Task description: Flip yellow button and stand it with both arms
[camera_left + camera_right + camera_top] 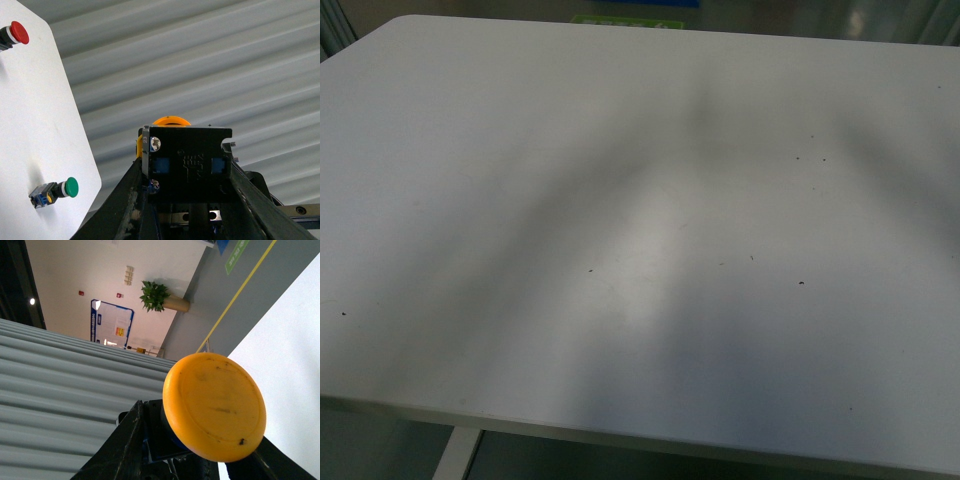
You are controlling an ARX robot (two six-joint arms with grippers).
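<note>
Table [470,150] in front view shows no yellow button [187,162]; it's held in the air, lower centre of both wrist views. My left gripper [186,175] is clamped across its black body. My right gripper [200,432] flanks the cap, but its contact is hidden, so I cannot tell its grip. Judged light, rigid, with a slick cap: take the flat body sides.

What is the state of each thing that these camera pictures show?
Yellow mushroom-capped push button: held in the air, cap towards the right wrist camera.
Left gripper: shut on the button's black body.
Right gripper: around the button; grip hidden.
Red-capped push button: on the white table.
Green-capped push button: standing upright there.
</note>
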